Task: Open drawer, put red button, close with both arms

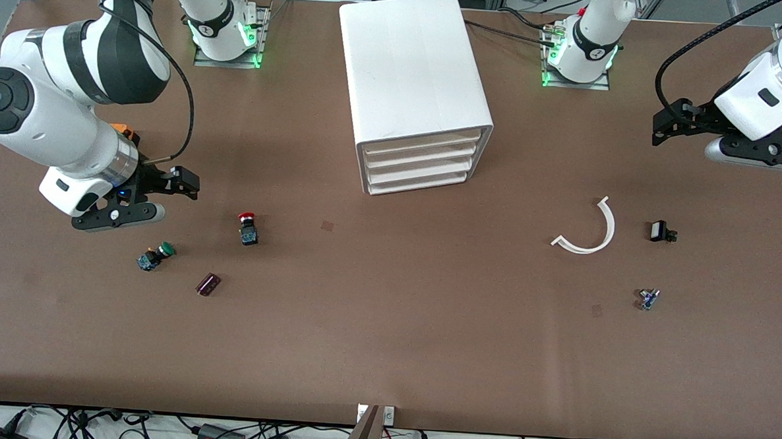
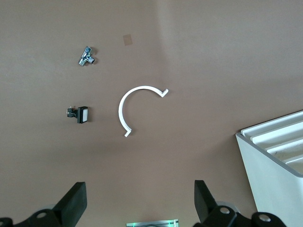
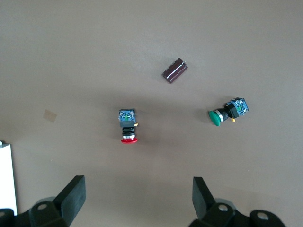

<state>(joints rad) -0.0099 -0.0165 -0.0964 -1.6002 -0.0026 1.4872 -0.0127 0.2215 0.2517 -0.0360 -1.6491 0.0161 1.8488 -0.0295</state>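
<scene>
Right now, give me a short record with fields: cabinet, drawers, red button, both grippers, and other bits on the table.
cabinet: white, mid-table, between the arm bases
drawers: four, all shut
red button: on the table, toward the right arm's end
right gripper: open, above the red button's area, empty
left gripper: open, over the left arm's end, empty
other bits: green button, dark cylinder, white curved strip

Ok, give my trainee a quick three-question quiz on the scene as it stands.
1. True or false: all four drawers of the cabinet are shut.
2. Which lies nearer the front camera: A) red button B) green button?
3. Fill in: the right gripper and the left gripper are both ____.

Key: 1 true; 2 B; 3 open
</scene>
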